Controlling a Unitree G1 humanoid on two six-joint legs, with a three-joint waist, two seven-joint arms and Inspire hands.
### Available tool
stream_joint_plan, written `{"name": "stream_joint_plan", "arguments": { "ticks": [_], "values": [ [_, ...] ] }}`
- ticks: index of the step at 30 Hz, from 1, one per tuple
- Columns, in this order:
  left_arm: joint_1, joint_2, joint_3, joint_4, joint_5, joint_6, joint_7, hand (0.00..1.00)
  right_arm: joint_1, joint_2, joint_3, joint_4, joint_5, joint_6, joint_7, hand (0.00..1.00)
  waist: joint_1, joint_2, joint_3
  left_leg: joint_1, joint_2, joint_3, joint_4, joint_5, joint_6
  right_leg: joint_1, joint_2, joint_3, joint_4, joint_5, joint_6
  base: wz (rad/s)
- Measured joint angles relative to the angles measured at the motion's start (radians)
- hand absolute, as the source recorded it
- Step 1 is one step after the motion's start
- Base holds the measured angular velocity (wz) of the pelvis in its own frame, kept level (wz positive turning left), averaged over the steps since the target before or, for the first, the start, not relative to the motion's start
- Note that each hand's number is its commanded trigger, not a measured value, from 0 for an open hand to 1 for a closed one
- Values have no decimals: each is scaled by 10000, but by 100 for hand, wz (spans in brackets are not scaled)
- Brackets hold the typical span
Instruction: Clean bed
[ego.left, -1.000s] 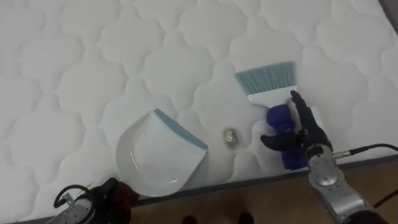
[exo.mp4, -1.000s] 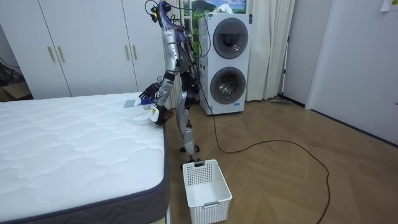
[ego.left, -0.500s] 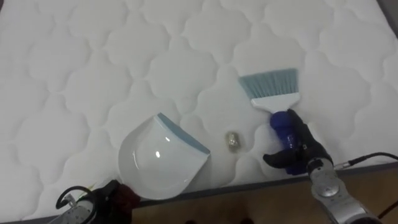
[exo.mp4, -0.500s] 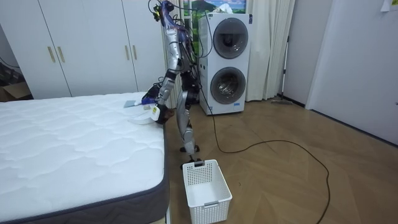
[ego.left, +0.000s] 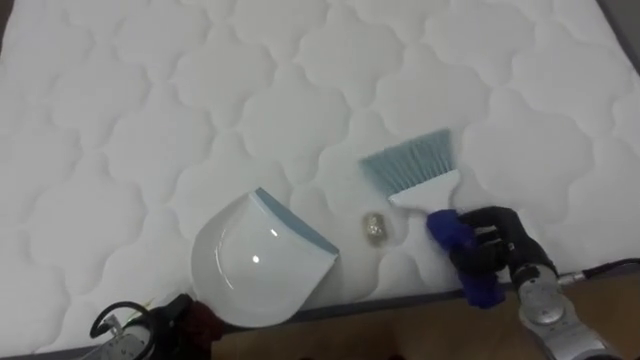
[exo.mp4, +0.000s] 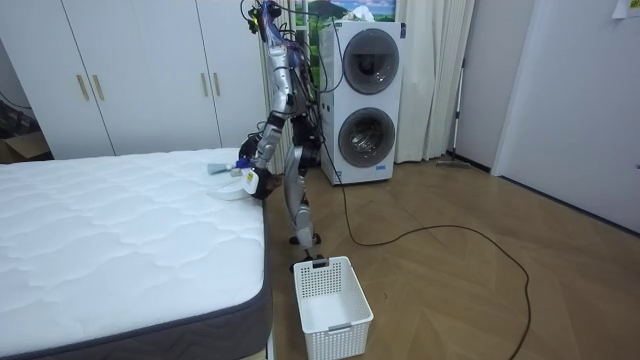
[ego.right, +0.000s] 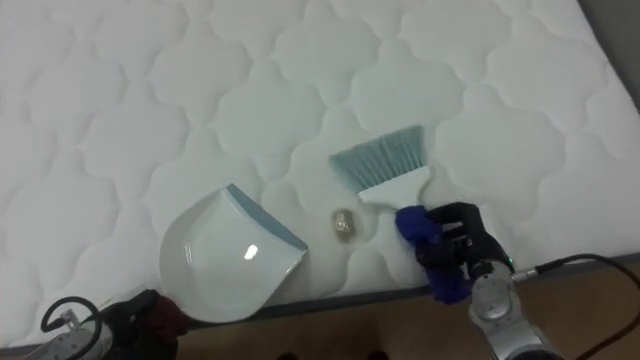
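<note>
A white quilted mattress (ego.left: 150, 100) lies under everything in the eye views. My right hand (ego.left: 507, 248) is closing on the blue handle of a brush (ego.left: 410, 168) with pale blue bristles, close to the mattress's near edge. The bristles point up and left. A small crumpled scrap (ego.left: 375, 228) lies just left of the brush, between it and a white dustpan (ego.left: 262, 258) with a blue lip. My left hand (ego.left: 165, 322) is at the dustpan's lower left rim. In the room view I stand at the bed's side, bent toward the dustpan (exo.mp4: 228, 193).
The mattress edge (ego.left: 400, 298) runs just below the dustpan and brush, with wooden floor beyond. In the room view a white laundry basket (exo.mp4: 333, 292) stands on the floor by the bed. A stacked washer and dryer (exo.mp4: 362, 100) are behind me, with wardrobes (exo.mp4: 150, 80) along the wall.
My right hand has curled round the brush handle. The brush has swung and slid left, its bristles now nearer the scrap. The dustpan stays put.
</note>
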Motion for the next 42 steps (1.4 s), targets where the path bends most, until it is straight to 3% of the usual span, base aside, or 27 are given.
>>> {"name": "stream_joint_plan", "arguments": {
  "ticks": [9, 27, 32, 34, 37, 41, 42],
  "values": [
    [-20, 0, 0, -5, -4, -12, -3, 100, -31, 23, -34, 77, -1, 2, -12, 100, 8, -115, 75, 12, -15, -5, 4, 1, 2, 1, -10, 18, -33, -3, 8, 0],
    [-37, 13, -6, -232, 31, 88, -15, 100, -82, 16, -65, 197, -15, -1, -166, 100, 3, -118, 78, -76, 1, 24, 13, 0, 2, -52, -12, -15, -29, -3, 9, 0],
    [-84, 264, -2, -830, 462, 264, -81, 100, -349, -84, -235, 408, -624, -11, -29, 100, -28, -141, 68, -159, -6, 12, 100, 3, 6, -36, -43, -82, 12, 3, 26, 6],
    [-143, 438, -9, -1093, 652, 282, -148, 100, -545, -274, -238, 603, -1072, -60, 202, 100, -62, -209, 68, -252, -17, 12, 144, 20, 33, -86, -85, -161, 45, 1, 32, 11],
    [-146, 968, -10, -2032, 1379, 290, -200, 100, -815, -1009, -288, 809, -2543, -123, 556, 100, -16, -517, 85, -297, -30, 41, 140, 72, 106, -181, -209, -217, 242, -69, 74, 13],
    [-188, 1828, -63, -3008, 1860, 286, -259, 100, -1759, -2433, -197, 1460, -4814, 286, 803, 100, 130, -965, 185, -439, -15, 45, 176, 101, 153, -241, -181, -218, 131, -13, 98, -1],
    [-199, 1936, -63, -3132, 2087, 296, -296, 100, -1809, -2835, -190, 1451, -5245, 452, 850, 100, 222, -1092, 166, -431, 6, 48, 180, 100, 153, -256, -166, -216, 146, 53, 95, -6]
  ]
}}
